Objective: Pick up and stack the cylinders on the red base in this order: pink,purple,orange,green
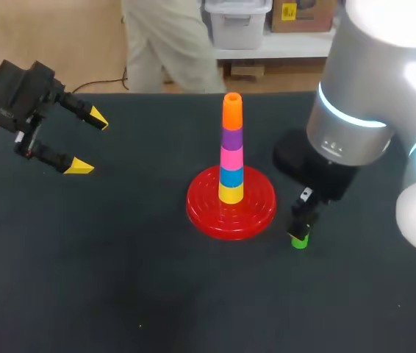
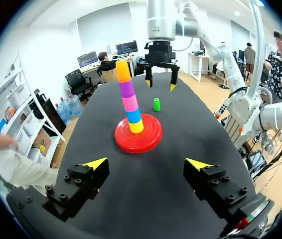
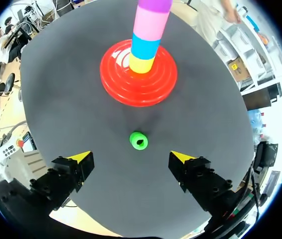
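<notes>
A red base (image 1: pixel 201 209) stands mid-table with a stack on its post: yellow at the bottom, then blue, pink (image 1: pixel 231 157), purple (image 1: pixel 231 137) and orange (image 1: pixel 231 112) on top. To the right of the base a small green cylinder (image 1: pixel 299 240) stands upright on the dark table. My right gripper (image 3: pixel 131 157) hangs open just above the green cylinder (image 3: pixel 139 140), which lies slightly ahead of its fingertips and touches neither. In the head view my right arm hides most of that gripper. My left gripper (image 1: pixel 88 142) is open and empty at the far left, well away from the stack.
The table top (image 1: pixel 105 279) is a dark mat. In the left wrist view my right gripper (image 2: pixel 160 85) shows beyond the green cylinder (image 2: pixel 157 104) and the base (image 2: pixel 153 137).
</notes>
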